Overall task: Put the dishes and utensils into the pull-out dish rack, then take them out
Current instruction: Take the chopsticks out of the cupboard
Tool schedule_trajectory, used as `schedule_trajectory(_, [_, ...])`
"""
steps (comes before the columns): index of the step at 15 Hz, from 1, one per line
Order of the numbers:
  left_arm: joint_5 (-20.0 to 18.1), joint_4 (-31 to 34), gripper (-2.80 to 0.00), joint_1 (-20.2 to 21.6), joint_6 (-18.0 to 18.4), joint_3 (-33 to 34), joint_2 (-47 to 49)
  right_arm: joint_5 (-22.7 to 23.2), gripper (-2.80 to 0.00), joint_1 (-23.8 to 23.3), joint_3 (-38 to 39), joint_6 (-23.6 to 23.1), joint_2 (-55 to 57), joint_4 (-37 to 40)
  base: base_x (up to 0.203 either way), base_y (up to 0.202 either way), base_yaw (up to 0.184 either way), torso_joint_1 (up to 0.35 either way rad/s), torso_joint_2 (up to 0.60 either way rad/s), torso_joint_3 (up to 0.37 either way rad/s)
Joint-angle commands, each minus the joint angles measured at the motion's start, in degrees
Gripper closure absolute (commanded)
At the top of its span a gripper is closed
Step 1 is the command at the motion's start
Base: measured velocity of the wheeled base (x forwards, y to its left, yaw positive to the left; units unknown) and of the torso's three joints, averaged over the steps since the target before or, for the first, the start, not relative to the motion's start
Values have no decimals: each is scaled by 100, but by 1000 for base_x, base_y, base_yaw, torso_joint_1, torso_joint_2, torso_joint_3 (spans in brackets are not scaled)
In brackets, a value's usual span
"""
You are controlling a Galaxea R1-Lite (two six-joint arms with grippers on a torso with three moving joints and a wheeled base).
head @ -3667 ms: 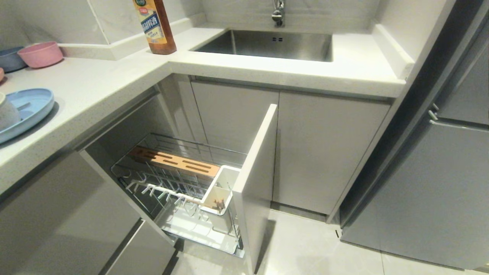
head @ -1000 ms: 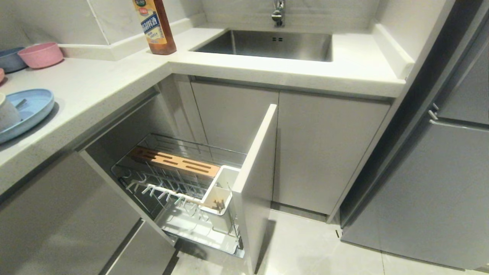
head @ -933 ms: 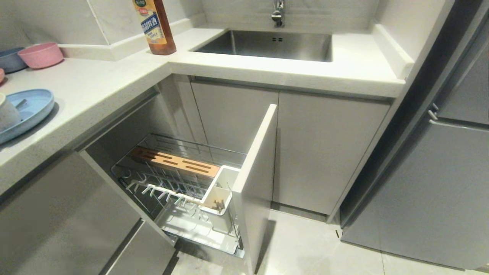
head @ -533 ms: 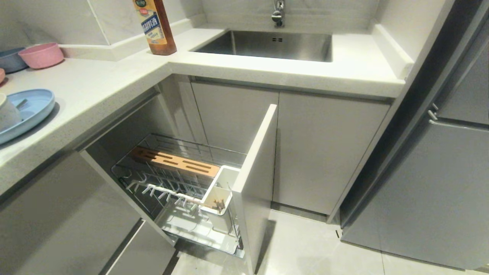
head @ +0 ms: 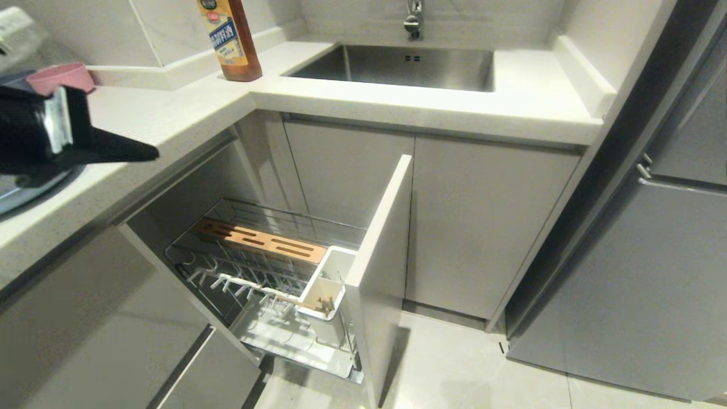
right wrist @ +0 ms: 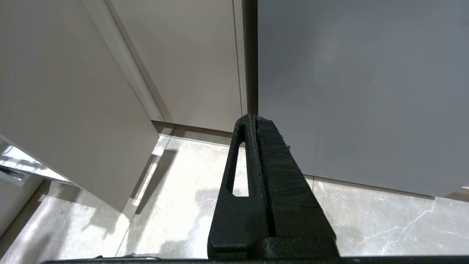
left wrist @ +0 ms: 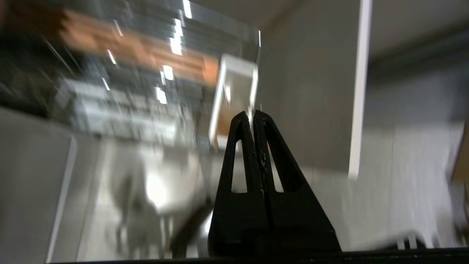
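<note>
— The left gripper (head: 149,153) hangs over the counter edge, pinched shut and holding nothing. The right gripper (right wrist: 255,119), also closed and empty, idles low by the cabinet fronts.

— The risk?

— Sweeping low, I reckon it clips the light-blue plate (head: 23,196) just under the arm. The pink bowl (head: 59,76) sits behind.

— And the pull-out dish rack (head: 272,267)?

— Drawn out below, with only chopsticks (head: 325,305) in its cup.

A: What's the room like?
B: A kitchen corner: pale speckled countertop (head: 170,122), steel sink (head: 397,68) under a tap (head: 413,20), marbled wall tiles.
A: And below?
B: Grey cabinet doors (head: 483,227), glossy marbled floor tiles (head: 454,369).
</note>
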Motion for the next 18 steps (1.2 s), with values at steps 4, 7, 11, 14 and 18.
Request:
schedule_trajectory(4, [161,1454,0,-732,23,-422,1238,4,0,0,0,2,5,-1,0,0,0,0,0,0])
schedule_trajectory(7, [400,1547,-280,-873,-36,-447,1744,5,0,0,0,2,5,-1,0,0,0,0,0,0])
schedule_trajectory(11, [495,1645,-280,-1092,-331,-530,2394,4,0,0,0,2,5,-1,0,0,0,0,0,0])
schedule_trajectory(14, [565,1664,-280,-1228,-650,-626,2919,5,0,0,0,2,5,-1,0,0,0,0,0,0])
schedule_trajectory(18, [584,1990,-280,-1266,-721,-935,3560,-1,0,0,0,2,5,-1,0,0,0,0,0,0])
